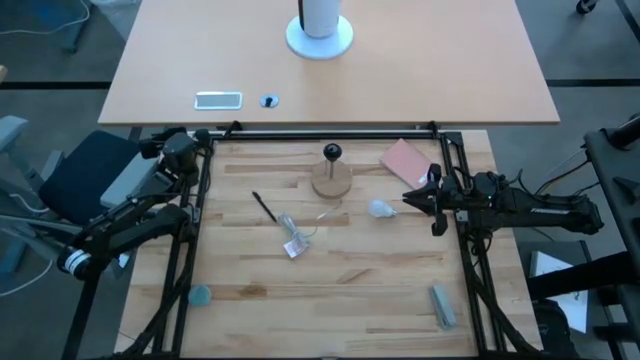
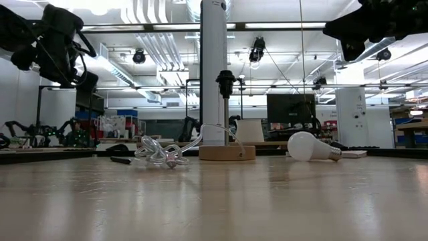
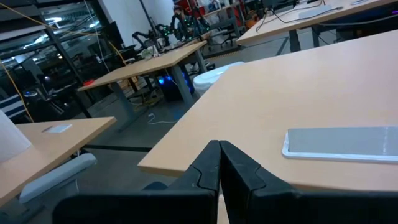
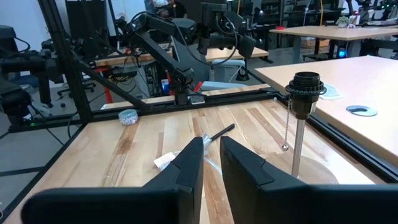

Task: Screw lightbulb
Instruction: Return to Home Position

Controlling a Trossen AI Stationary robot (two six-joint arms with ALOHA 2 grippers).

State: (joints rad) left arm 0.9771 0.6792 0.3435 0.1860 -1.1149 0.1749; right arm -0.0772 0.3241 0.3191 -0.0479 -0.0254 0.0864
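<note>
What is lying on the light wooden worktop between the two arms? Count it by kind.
Lightbulb: 1
Lamp socket stand: 1
Black pen: 1
Pink pad: 1
Clear cord tangle: 1
Small teal disc: 1
Grey object: 1
Total: 7

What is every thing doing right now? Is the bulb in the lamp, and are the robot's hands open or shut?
lightbulb: lying on its side on the table, out of the lamp.
lamp socket: upright, empty.
lamp cord: loosely tangled on the table.
left hand: shut, holding nothing, at the table's left edge.
right hand: slightly open, empty, raised beside the lightbulb.
</note>
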